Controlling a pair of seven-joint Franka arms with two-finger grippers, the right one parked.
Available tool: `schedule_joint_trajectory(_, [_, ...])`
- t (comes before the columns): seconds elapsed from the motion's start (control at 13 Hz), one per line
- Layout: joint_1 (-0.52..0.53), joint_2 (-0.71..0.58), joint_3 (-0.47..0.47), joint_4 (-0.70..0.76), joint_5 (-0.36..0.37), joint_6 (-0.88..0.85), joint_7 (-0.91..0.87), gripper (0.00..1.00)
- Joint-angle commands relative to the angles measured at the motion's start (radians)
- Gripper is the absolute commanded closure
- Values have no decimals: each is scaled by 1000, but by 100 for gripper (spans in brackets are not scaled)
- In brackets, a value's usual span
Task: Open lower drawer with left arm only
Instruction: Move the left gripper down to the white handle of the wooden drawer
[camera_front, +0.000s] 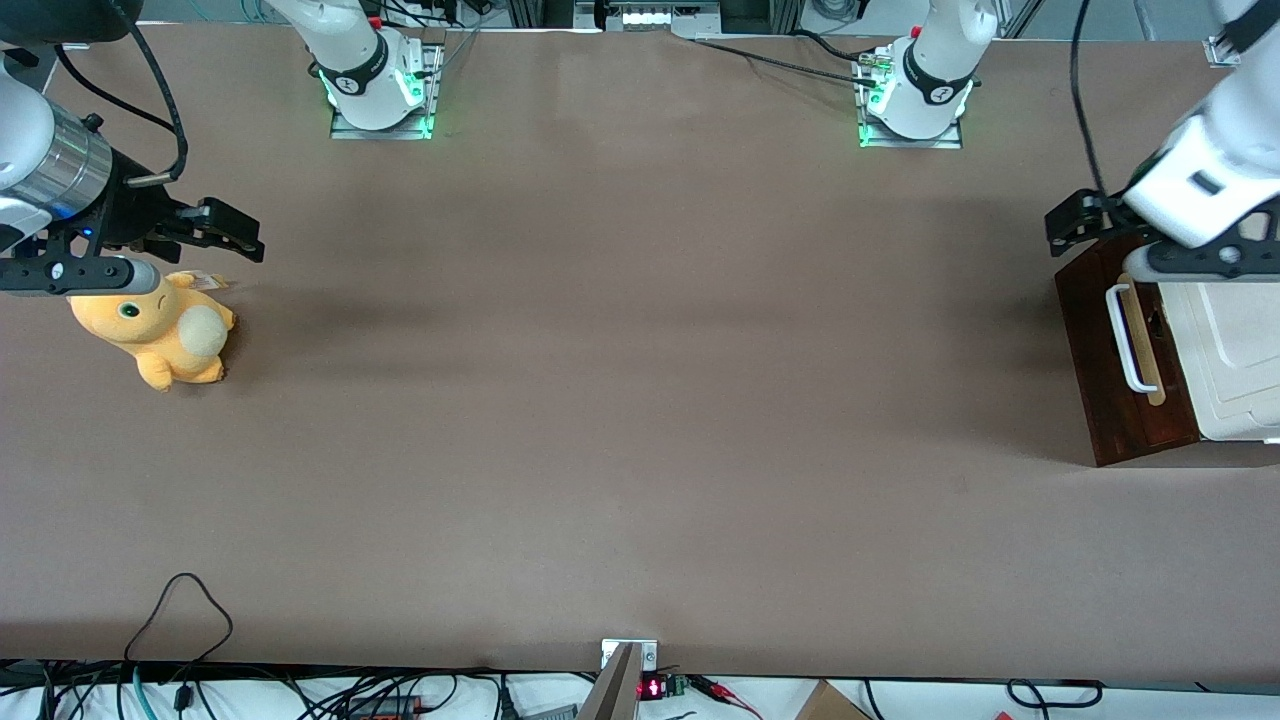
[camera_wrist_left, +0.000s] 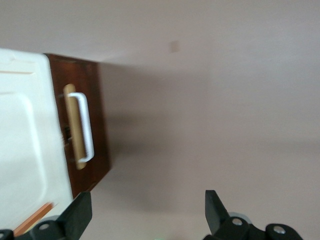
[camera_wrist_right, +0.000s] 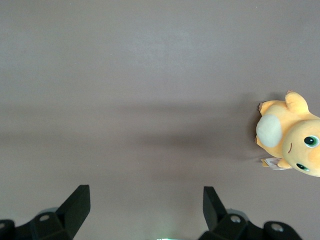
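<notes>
Overhead, open pincer (camera_wrist_left: 145, 212) above the shut, unlabelled lower drawer (camera_wrist_left: 87, 125).

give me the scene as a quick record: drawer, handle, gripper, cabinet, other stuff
drawer: lower drawer shut, dark brown front
handle: white bar handle on a tan strip, untouched
gripper: left gripper open, in the air above the table near the drawer front, holding nothing
cabinet: cream-white top, at the working arm's end of the table
other: orange plush toy at the parked arm's end

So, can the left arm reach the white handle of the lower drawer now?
Probably yes. The open tool hovers above the cabinet corner, close to the handle on the lower drawer, and nothing lies between them.
</notes>
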Motion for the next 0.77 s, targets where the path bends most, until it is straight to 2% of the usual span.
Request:
schedule_joint_trajectory(0.0, [23,24,-156,-76,209,-36,-199,0])
schedule_joint_trajectory(0.15, [23,39,-214,-179,330,-36,-299,0])
schedule_joint_trajectory(0.38, [24,78,-288,-353,517,-33,-539,0])
schedule_joint_trajectory(0.69, [61,141,-291,-576,763,40,-624,0])
